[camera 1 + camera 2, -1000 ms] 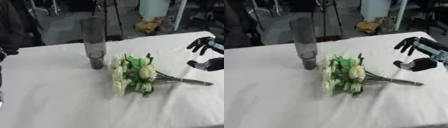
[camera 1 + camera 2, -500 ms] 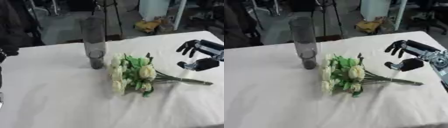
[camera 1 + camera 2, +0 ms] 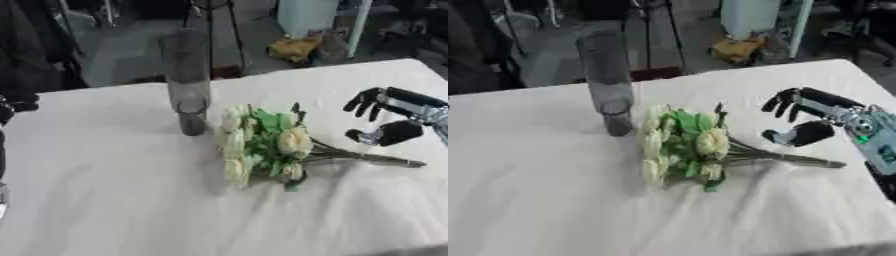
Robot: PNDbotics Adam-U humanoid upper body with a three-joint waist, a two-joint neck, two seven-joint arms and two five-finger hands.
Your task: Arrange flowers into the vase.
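Flowers (image 3: 262, 147) lie mid-table, stems toward the right edge; above them the right hand (image 3: 802, 120) hovers open, holding nothing. Farther back stands the tall vase (image 3: 187, 82); a swung bouquet could topple it.

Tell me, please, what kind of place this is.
Probably a workshop or lab set up for robot trials, not a home. A table under a white cloth holds a tall grey glass vase and a cream flower bouquet; behind stand tripod legs on bare floor.
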